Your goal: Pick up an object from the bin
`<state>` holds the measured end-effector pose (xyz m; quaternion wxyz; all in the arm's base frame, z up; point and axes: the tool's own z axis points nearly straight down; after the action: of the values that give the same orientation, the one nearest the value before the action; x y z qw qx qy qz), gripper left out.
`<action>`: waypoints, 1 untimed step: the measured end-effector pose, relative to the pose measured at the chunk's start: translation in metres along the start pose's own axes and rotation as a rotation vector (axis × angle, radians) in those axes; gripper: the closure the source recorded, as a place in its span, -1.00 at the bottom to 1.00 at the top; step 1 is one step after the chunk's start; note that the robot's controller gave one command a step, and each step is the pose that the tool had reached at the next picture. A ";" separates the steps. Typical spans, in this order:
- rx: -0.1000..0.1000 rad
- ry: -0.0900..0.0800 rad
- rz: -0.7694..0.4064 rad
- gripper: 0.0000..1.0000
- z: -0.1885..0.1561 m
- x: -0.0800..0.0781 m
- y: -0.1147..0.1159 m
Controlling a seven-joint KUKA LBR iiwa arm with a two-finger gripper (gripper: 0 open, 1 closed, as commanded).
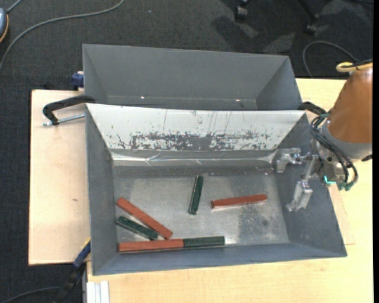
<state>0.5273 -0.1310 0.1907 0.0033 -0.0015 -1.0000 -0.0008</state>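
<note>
Gripper (299,198) stationed against the right wall of the bin (177,77); whether spread or closed cannot be told.
The red-brown bar (238,202) is noted nearest, on the floor right of the view's centre, its long axis pointing almost at the gripper.

Dark carpet (148,23), pale cable (77,13) looping across it, chair castors (241,10) beyond.

The bin (99,195) is matt grey metal, its far wall scratched pale and speckled, its floor scuffed. The red sticks (238,202) and dark green sticks (195,194) look smooth and matt.
</note>
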 end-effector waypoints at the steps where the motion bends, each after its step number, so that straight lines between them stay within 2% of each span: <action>1: -0.001 0.000 -0.140 -1.00 0.124 -0.003 0.020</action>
<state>0.5291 -0.1107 0.0665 0.0032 0.0683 -0.9977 -0.0017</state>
